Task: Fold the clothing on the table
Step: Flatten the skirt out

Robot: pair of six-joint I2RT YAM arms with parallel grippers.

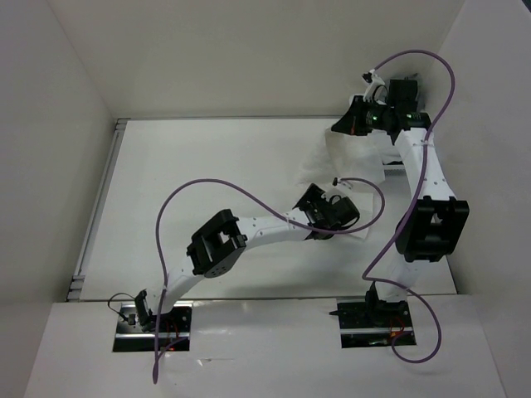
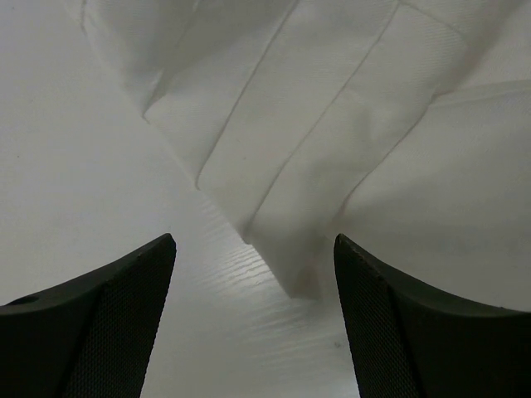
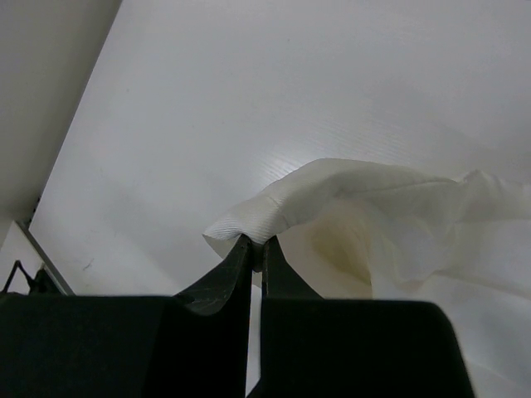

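The clothing (image 1: 325,162), a white pleated skirt, lies at the far right of the white table (image 1: 207,182), largely hidden by both arms. My right gripper (image 1: 342,126) is shut on a bunched edge of the skirt (image 3: 373,207) and holds it lifted off the table (image 3: 290,83); the fabric is pinched at my right gripper's (image 3: 257,242) tips. My left gripper (image 1: 305,199) is open, low over the table (image 2: 83,166). A pleated corner of the skirt (image 2: 282,149) reaches between the fingertips of my left gripper (image 2: 255,242) and touches neither one.
A thin metal rail (image 1: 99,199) runs along the table's left edge. White walls enclose the table on the left, back and right. Purple cables (image 1: 178,199) loop above both arms. The right arm's elbow (image 1: 431,228) stands near the right wall.
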